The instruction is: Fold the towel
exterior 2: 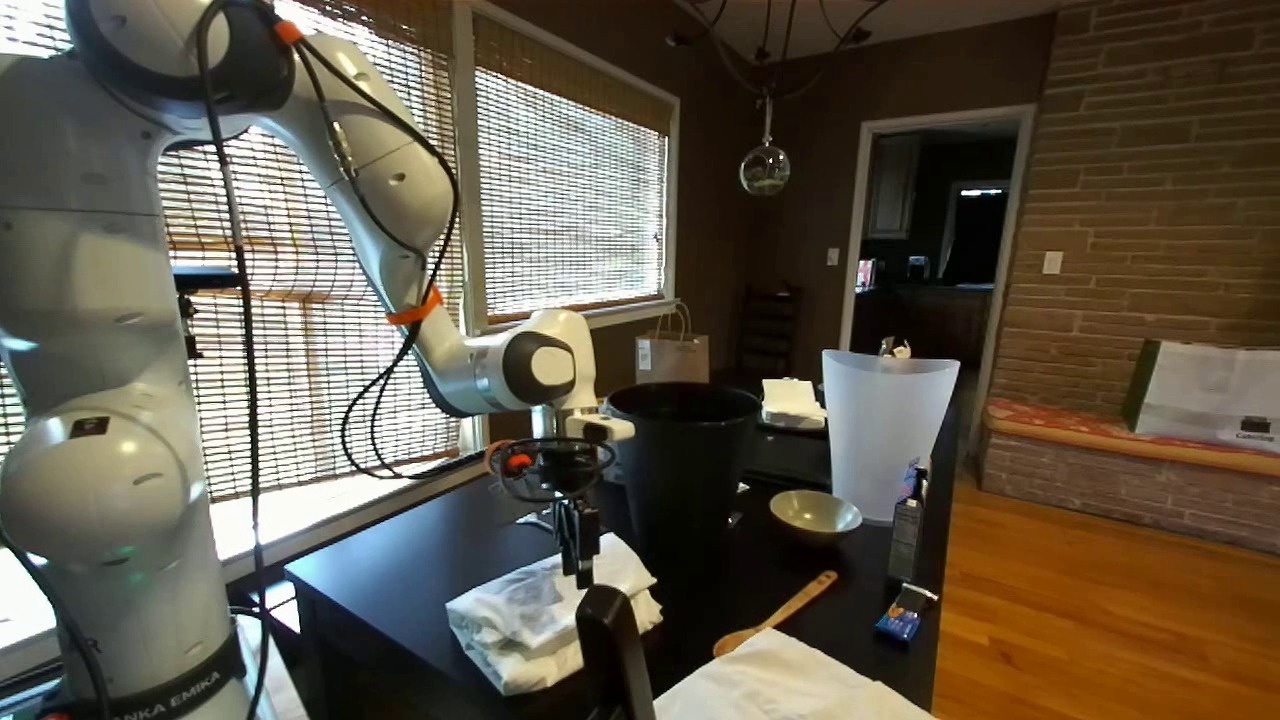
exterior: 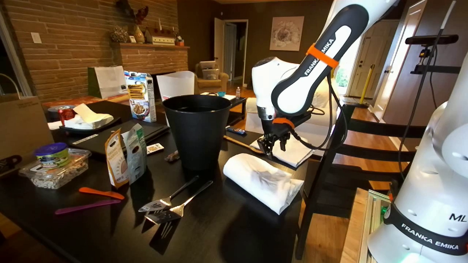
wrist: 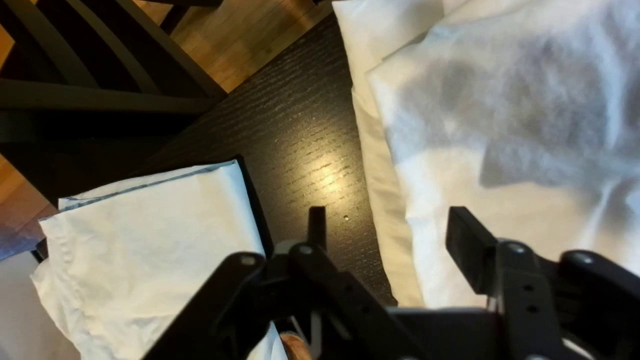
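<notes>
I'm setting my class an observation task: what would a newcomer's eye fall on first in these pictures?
Probably the large white arm, reaching over the dark table with its open gripper at the edge of the white towel. Next, the tall black bucket, standing beside the towel in both exterior views.

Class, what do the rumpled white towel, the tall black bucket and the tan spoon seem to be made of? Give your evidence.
Towel: soft, matte fabric, perhaps cotton; it shows wrinkles and layered folds.
Bucket: probably plastic, smooth with little shine, though painted metal is possible; it looks uniformly black.
Spoon: probably wood, dull finish; its tan colour suggests it.
</notes>
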`<state>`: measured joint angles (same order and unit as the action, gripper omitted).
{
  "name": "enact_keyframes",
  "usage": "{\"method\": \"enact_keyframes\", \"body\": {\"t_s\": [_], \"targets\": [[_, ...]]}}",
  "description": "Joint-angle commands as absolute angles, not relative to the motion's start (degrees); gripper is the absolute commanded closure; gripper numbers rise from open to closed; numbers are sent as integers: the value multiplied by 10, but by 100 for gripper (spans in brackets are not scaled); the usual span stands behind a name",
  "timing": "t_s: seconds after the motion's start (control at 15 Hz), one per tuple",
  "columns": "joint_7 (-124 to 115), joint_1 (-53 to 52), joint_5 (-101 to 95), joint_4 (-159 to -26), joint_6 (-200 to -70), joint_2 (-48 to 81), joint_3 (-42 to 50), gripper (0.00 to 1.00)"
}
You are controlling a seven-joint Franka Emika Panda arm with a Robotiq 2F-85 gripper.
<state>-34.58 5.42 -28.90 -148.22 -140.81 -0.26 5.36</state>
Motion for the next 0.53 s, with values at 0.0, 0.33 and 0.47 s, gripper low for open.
{"method": "enact_keyframes", "body": {"t_s": [0.0, 0.33, 0.47], "targets": [[-359, 52, -301, -1484, -1417, -27, 50, 3], [-356, 48, -281, -1471, -1409, -81, 31, 0], [-353, 47, -267, -1464, -1402, -107, 18, 0]]}}
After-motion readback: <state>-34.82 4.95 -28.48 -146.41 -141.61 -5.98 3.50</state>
